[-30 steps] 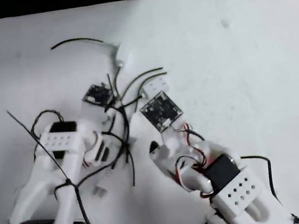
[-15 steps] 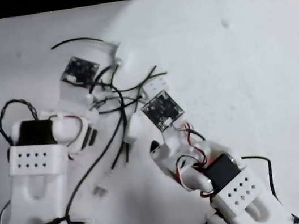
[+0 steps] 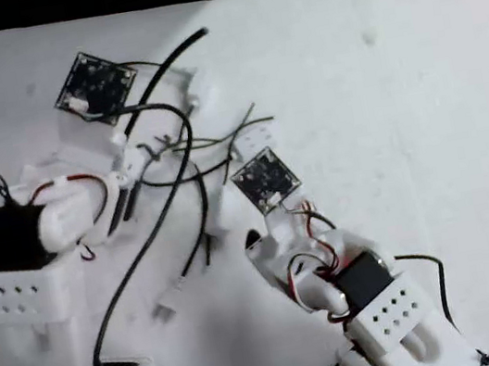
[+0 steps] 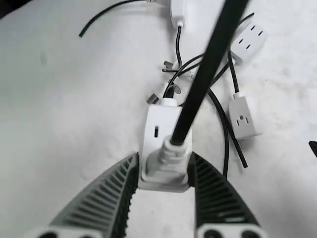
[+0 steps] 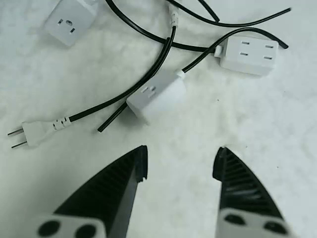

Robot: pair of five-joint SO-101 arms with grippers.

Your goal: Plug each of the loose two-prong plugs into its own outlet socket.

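— On the tabletop's [image 3: 421, 116] left half, toward the far edge: left gripper [image 4: 163, 159] status?
— Clamped. Both ribbed fingers [image 4: 121, 183] press the sides of a white plug. A thick black cord [image 4: 208, 64] leaves its ribbed collar.
— Right gripper [image 5: 182, 153]?
— Jaws wide apart over bare tabletop near the middle, holding nothing. Just ahead lies a single socket [image 5: 156, 96], and beyond it a two-outlet socket [image 5: 247, 49], the two apart, each on a thin black lead.
— Loose plug?
— One two-prong plug [image 5: 30, 133] lies flat, prongs bare, in no outlet. It sits toward the near edge, between the two arms, well apart from both sockets.
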